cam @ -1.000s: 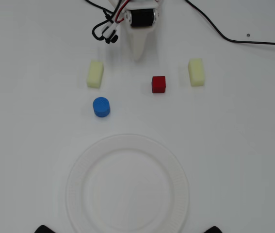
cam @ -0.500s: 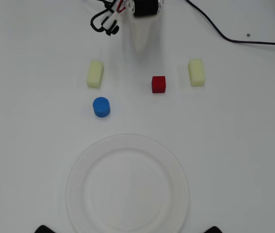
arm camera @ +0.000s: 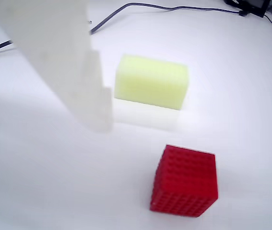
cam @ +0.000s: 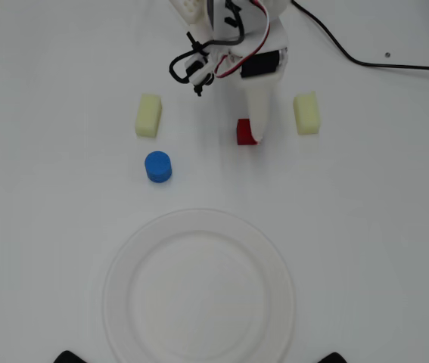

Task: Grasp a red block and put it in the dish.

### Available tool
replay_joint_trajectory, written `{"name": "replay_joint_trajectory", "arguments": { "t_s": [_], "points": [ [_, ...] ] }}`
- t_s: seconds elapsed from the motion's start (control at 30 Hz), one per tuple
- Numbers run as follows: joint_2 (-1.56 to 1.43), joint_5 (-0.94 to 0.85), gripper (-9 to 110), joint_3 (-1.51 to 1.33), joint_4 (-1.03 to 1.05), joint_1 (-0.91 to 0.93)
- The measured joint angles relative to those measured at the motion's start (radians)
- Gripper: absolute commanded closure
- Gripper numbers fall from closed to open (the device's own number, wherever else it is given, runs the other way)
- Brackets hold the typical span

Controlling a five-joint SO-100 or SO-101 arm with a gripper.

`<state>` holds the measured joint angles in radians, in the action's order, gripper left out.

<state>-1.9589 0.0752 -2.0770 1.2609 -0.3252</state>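
The gripper (cam: 256, 134) enters the overhead view from the top centre and points down the frame. Its white finger (cam: 258, 113) tapers to a tip that overlaps the right part of the red block (cam: 243, 133). Only this one finger is visible, so whether the jaws are wide, narrow or closed cannot be determined. In the wrist view the same white finger (arm camera: 66, 62) descends from the upper left of the frame and ends just above the table (arm camera: 251, 86), well to the upper left of the red block (arm camera: 186, 182). There, the block stands free on the table surface, apart from the finger, with nothing touching it.

In the overhead view, the red block lies just above the frame centre, slightly right. A pale yellow block (cam: 306, 113) lies to its right, near the finger; in the wrist view this block (arm camera: 151, 81) sits in the upper centre, just beside the finger tip. A second pale yellow block (cam: 148, 115) lies in the upper left of the overhead view. The blue cylinder (cam: 158, 166) stands below and slightly right of it.

The dish (cam: 123, 295) occupies the lower centre of the overhead view, well apart from the red block, and holds nothing. A black cable (cam: 365, 62) runs across the upper right of the frame.
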Motion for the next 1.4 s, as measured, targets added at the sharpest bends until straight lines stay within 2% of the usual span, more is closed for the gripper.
{"name": "replay_joint_trajectory", "arguments": {
  "t_s": [0.23,0.63,0.77,0.97,1.33,1.4],
  "points": [
    [0.144,0.069,57,0.002,-0.015,0.002],
    [0.256,0.101,60,-0.021,-0.144,-0.069],
    [0.267,0.075,65,-0.021,-0.184,-0.064],
    [0.305,0.000,84,-0.015,-0.207,-0.064],
    [0.347,-0.071,93,0.031,-0.219,-0.005],
    [0.347,-0.083,100,0.031,-0.219,0.003]
  ]
}}
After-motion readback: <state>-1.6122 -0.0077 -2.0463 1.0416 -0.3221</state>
